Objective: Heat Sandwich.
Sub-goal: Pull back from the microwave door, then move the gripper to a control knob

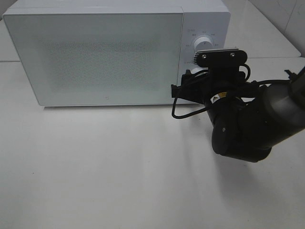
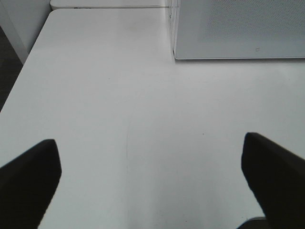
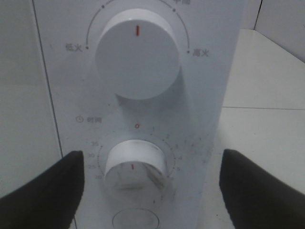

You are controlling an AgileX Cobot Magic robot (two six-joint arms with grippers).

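Observation:
The white microwave (image 1: 95, 52) stands at the back of the table with its door shut. The sandwich is out of view. My right gripper (image 3: 152, 186) is open right in front of the control panel, one dark finger (image 3: 43, 191) on each side of the lower timer knob (image 3: 136, 164), touching nothing that I can see. The upper power knob (image 3: 138, 55) has its red mark pointing straight up. My left gripper (image 2: 152, 181) is open over bare table, holding nothing, with the microwave's front corner (image 2: 238, 28) ahead of it.
The right arm's black wrist (image 1: 238, 129) hangs over the white table (image 1: 119, 167) in front of the microwave's right end. A round button (image 3: 136, 220) sits below the timer knob. The table's left edge (image 2: 19, 86) shows in the left wrist view.

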